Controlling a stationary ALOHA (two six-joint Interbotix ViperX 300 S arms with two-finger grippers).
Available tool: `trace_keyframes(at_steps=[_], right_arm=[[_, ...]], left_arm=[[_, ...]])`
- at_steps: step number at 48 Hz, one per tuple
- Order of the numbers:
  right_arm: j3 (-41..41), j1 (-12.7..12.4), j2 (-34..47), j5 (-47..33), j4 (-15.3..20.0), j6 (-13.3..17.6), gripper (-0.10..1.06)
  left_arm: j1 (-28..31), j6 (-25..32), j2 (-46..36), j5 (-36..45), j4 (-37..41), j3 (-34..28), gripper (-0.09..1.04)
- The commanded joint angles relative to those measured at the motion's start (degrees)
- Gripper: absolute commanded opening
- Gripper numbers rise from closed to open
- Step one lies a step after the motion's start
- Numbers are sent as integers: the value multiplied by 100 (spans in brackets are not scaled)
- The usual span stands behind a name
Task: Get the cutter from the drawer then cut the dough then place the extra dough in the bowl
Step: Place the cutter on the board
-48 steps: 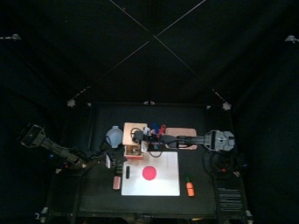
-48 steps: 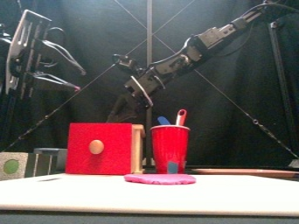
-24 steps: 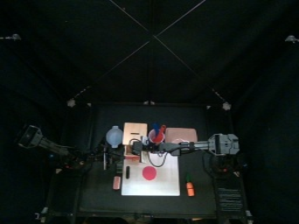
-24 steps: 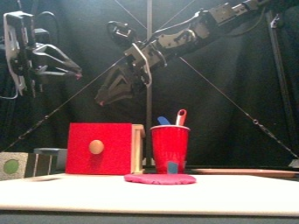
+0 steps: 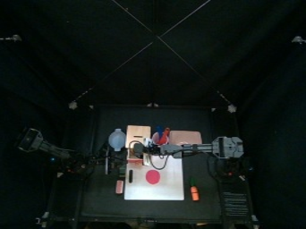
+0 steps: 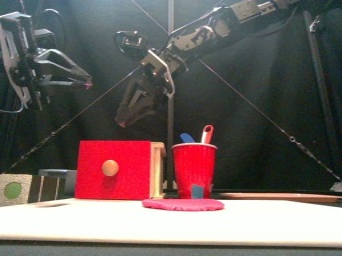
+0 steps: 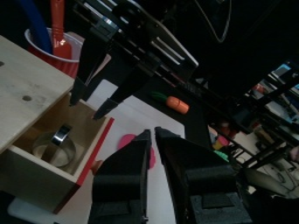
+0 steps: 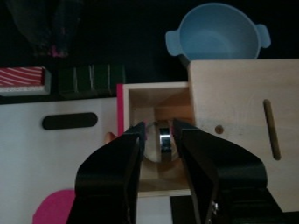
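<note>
The wooden box (image 5: 138, 136) stands at the board's back left with its red-fronted drawer (image 6: 112, 170) pulled open. The metal cutter (image 8: 165, 142) lies in the drawer (image 7: 59, 143). My right gripper (image 8: 163, 131) hangs open a little above the drawer, its jaws either side of the cutter but clear of it (image 6: 130, 108). My left gripper (image 7: 152, 133) is open and empty, just left of the drawer's front (image 5: 110, 164). The pink dough disc (image 5: 153, 178) lies flat on the white board (image 5: 177, 170). The blue-grey bowl (image 5: 116, 139) sits left of the box.
A red cup (image 6: 195, 165) with toy knives stands right of the box. An orange toy (image 5: 191, 190) lies near the board's front right corner, and a small red one (image 5: 120, 186) off its front left. Dark blocks (image 8: 87, 77) lie near the bowl's side.
My right gripper came forward from over the box to above the drawer, rose, and its jaws opened. My left gripper's jaws narrowed and the arm shifted slightly.
</note>
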Motion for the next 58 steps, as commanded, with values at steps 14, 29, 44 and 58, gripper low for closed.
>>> trace_keyframes(at_steps=[14,29,44,58], right_arm=[[-378,-26,26,158,-35,-9,80],[-387,-35,62,202,-35,0,90],[-413,-35,62,229,-114,-9,78],[-431,-44,185,316,-167,-9,67]], left_arm=[[18,9,-220,-44,35,79,56],[26,9,-343,-53,26,141,56],[35,9,-343,-53,9,158,55],[53,-9,-343,-35,0,185,55]])
